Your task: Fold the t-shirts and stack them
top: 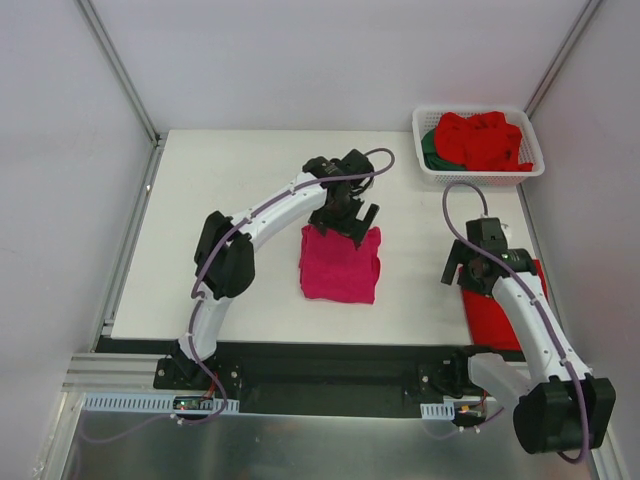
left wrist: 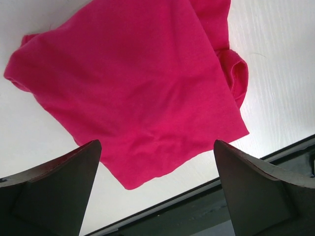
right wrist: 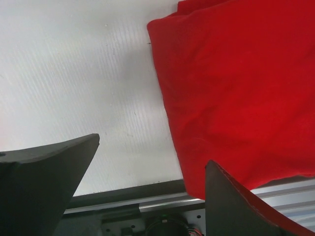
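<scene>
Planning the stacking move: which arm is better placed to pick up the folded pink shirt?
Left, likely. The left tool, open, hangs over the pink shirt; the right tool is off by the red shirt.

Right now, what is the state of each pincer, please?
Left pincer: open, holding nothing, above the folded magenta-pink cloth t-shirt.
Right pincer: open, holding nothing.

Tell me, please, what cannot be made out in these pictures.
Red shirt on the table: in the top view the right arm covers much of it, and the right wrist view cuts it off at the frame edges.
Pink shirt: in the top view the left gripper hides its far edge.
Green shirt in the basket: mostly buried under the red heap, whose shirts cannot be counted.
</scene>
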`<state>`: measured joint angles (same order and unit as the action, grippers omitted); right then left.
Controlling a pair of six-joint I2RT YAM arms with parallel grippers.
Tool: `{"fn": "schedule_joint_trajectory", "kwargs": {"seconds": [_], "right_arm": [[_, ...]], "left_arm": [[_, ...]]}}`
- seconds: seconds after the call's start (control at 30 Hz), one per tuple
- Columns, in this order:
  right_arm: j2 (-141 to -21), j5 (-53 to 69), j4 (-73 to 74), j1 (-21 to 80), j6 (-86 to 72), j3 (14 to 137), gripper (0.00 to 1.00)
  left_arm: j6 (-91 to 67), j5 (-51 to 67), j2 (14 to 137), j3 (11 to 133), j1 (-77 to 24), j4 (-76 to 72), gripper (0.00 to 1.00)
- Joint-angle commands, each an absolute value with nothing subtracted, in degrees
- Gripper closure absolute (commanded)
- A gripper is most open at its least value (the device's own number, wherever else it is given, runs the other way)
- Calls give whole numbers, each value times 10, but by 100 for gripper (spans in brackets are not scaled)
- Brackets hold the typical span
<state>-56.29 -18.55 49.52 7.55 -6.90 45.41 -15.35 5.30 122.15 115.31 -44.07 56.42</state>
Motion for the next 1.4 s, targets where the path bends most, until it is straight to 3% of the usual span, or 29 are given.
{"fn": "schedule_joint_trajectory", "kwargs": {"seconds": [0.0, 0.57, 0.73, 1.03, 1.37], "right_arm": [[-554, -118, 506, 6, -107, 460, 4], [-612, -151, 398, -235, -110, 395, 4], [-599, -170, 339, -245, -163, 360, 4], [-712, -92, 270, -268, -177, 333, 4], [-709, -69, 226, -270, -164, 307, 4]], "left_arm": [[-134, 67, 1244, 1193, -460, 591, 1], [-106, 132, 1261, 1201, -470, 596, 1], [-103, 158, 1266, 1194, -470, 595, 1], [-119, 181, 1256, 1135, -456, 549, 1], [-131, 161, 1254, 1057, -427, 507, 1]]}}
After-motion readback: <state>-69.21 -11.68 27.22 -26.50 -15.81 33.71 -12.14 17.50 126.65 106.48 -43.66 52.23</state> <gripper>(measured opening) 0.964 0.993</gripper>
